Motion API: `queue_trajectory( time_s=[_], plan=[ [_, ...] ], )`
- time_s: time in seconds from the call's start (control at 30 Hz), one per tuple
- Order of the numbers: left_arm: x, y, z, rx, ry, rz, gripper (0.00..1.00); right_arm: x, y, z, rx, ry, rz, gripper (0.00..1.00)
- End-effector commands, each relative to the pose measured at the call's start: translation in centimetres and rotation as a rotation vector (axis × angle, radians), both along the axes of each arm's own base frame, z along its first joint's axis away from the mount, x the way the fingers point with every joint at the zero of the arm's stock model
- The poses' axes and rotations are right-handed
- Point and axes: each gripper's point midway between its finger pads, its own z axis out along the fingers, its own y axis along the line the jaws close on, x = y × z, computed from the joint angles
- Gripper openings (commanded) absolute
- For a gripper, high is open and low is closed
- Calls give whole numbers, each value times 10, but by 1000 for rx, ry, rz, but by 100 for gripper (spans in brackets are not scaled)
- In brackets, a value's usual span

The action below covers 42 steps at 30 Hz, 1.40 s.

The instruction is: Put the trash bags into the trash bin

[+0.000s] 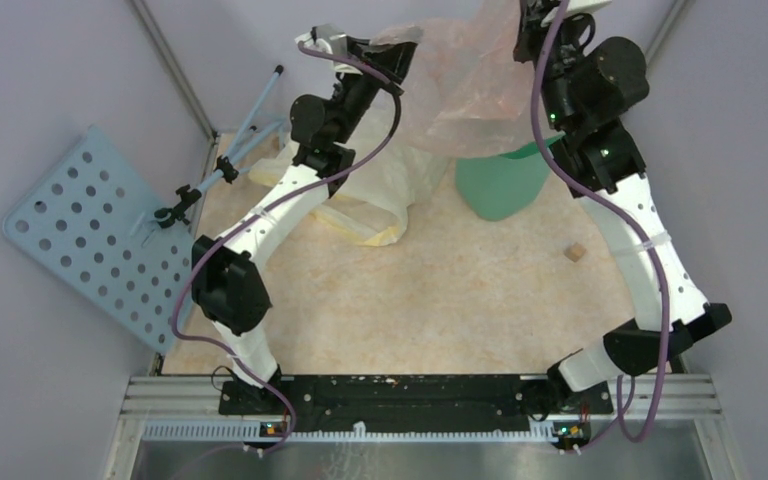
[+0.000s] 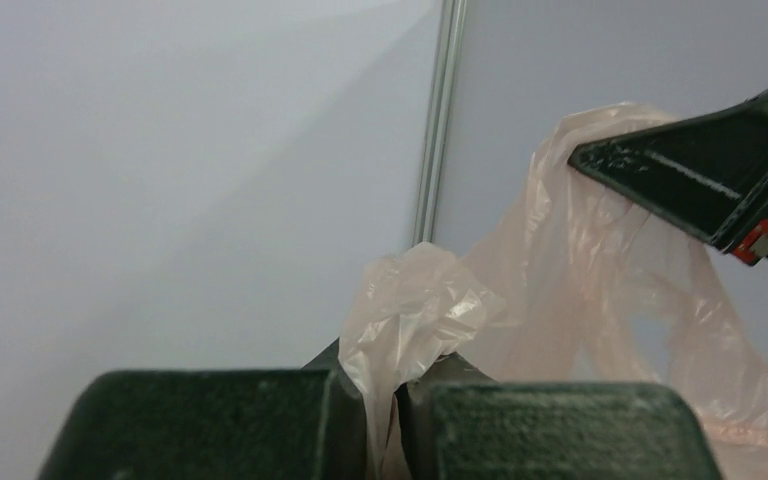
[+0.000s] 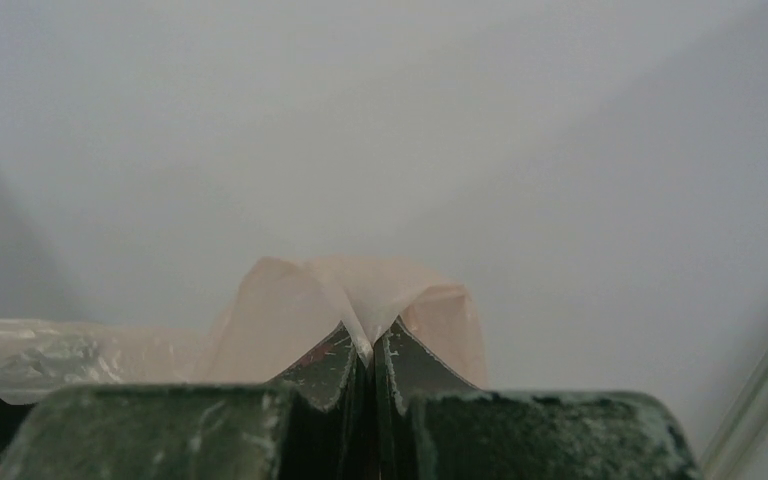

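Note:
The pale-pink translucent trash bag [image 1: 465,85] hangs stretched between both grippers, high above the mint-green trash bin [image 1: 500,182] at the back right. My left gripper [image 1: 400,52] is shut on one edge of the bag; the left wrist view shows the crinkled film [image 2: 415,310] pinched between the jaws. My right gripper [image 1: 532,25] is shut on the other edge; in the right wrist view the pink film [image 3: 360,300] is clamped at the tips. The bag's lower part hangs over the bin's rim and hides most of its opening.
A larger pale-yellow plastic bag [image 1: 380,195] lies on the table left of the bin, partly under the left arm. A small wooden block [image 1: 574,253] sits near the right arm. A blue perforated panel [image 1: 90,230] and a clamp stand [image 1: 195,190] lean at the left wall.

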Motion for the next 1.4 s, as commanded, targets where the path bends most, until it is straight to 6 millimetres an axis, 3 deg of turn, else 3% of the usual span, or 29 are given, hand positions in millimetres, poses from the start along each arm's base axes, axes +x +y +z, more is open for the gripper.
queue_trajectory(
  time_s=[0.0, 0.1, 0.23, 0.43, 0.6, 0.73, 0.87, 1.03, 1.2, 1.27, 1.37],
  plan=[
    [0, 8, 4, -41, -18, 24, 0, -2, -9, 12, 68, -59, -18, 0],
    [9, 2, -18, -27, 29, 6, 0, 8, -11, -2, 63, -29, -55, 0],
    [18, -2, -38, -9, 79, 3, 0, 22, -35, -19, 128, 38, -137, 0],
    [29, -8, -54, 9, 133, -10, 0, 36, -46, -44, 155, 111, -141, 0],
    [37, -20, -61, 37, 152, -43, 0, 46, -61, -78, 178, 246, -231, 2],
    [45, -31, -67, 60, 174, -72, 0, 37, -67, -90, 214, 303, -243, 46],
    [53, -40, -75, 60, 191, -102, 0, 17, -72, -82, 226, 315, -226, 71],
    [67, -51, -85, 77, 232, -112, 0, -12, -85, -74, 225, 321, -241, 80],
    [71, -57, -93, 82, 250, -109, 0, -24, -110, -82, 214, 368, -362, 81],
    [74, -58, -99, 86, 263, -107, 0, -27, -112, -82, 202, 397, -356, 82],
    [77, -68, -107, 105, 271, -117, 0, -35, -101, -66, 194, 398, -275, 82]
  ],
)
